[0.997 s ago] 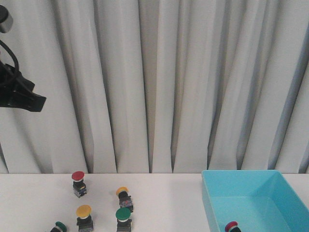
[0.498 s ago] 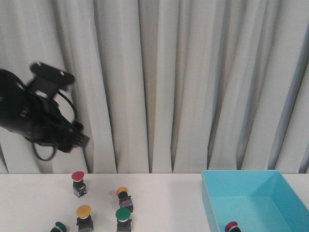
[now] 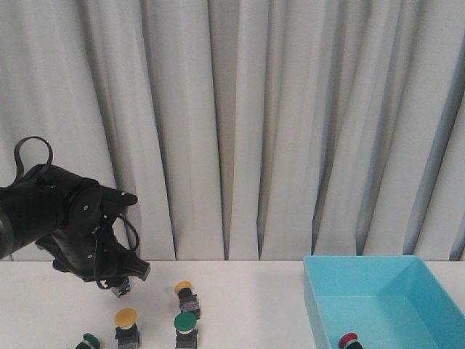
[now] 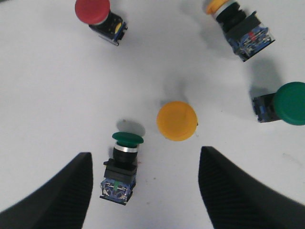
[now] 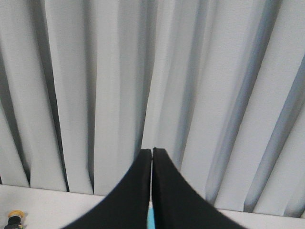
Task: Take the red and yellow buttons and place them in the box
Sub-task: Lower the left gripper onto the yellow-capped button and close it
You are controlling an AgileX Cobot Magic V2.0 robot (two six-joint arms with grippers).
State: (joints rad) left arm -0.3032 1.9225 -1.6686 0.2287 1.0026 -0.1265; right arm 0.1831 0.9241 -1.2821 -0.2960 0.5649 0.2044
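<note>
**Left arm lines up over a yellow button**

Pale pleated curtains back a white table (image 3: 247, 305). Above its left side hangs the left gripper (image 4: 145, 191), fingers spread wide and empty, over an upright yellow button (image 4: 177, 120); a green button (image 4: 121, 167) lies just beside it. A red button (image 4: 97, 14) and a tipped yellow button (image 4: 233, 21) sit farther off. The right gripper (image 5: 152, 191) is pressed together, holding nothing. One red button (image 3: 349, 340) already lies in the turquoise box (image 3: 320, 298). The pick appears under way; next, descend straddling the yellow cap, clear of the green.

Yellow button (image 4: 177, 120) clear above, green button (image 4: 123, 164) just beside
</note>
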